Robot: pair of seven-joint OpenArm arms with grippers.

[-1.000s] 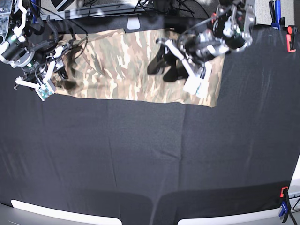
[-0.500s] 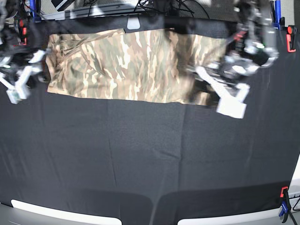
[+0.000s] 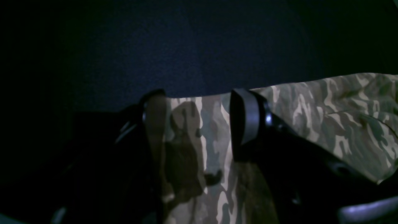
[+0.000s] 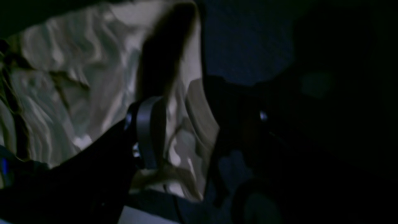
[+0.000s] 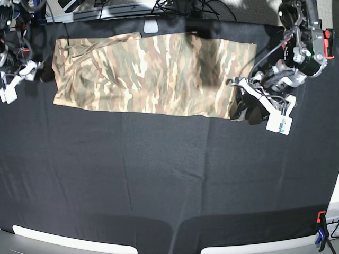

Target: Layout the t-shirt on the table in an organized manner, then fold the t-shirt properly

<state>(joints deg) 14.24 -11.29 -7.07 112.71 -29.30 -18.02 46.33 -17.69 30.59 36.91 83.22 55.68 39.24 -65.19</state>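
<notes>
One t-shirt [image 5: 153, 71], camo print, folded into a long flat band across the top of the base view, on one black table [image 5: 169, 180]. Small white patch [image 5: 151, 26] at the shirt's top edge, can't tell what it is.

Two grippers. Left gripper [image 5: 249, 111] sits at right of the base view, at the shirt's right end, fingers over its near corner. Left wrist view: its fingers [image 3: 245, 124] stand apart, shirt [image 3: 326, 115] edge seen between them, nothing pinched; released.

Right gripper [image 5: 45, 74] at the far left edge of the base view, beside the shirt's left end. Right wrist view is dark and blurred: jaws spread, shirt [image 4: 77, 77] fabric below and between them, not clamped as far as visible.

Clamps: two orange-and-blue ones, one upper right [image 5: 329, 42], one lower right [image 5: 321, 228]. No containers.
</notes>
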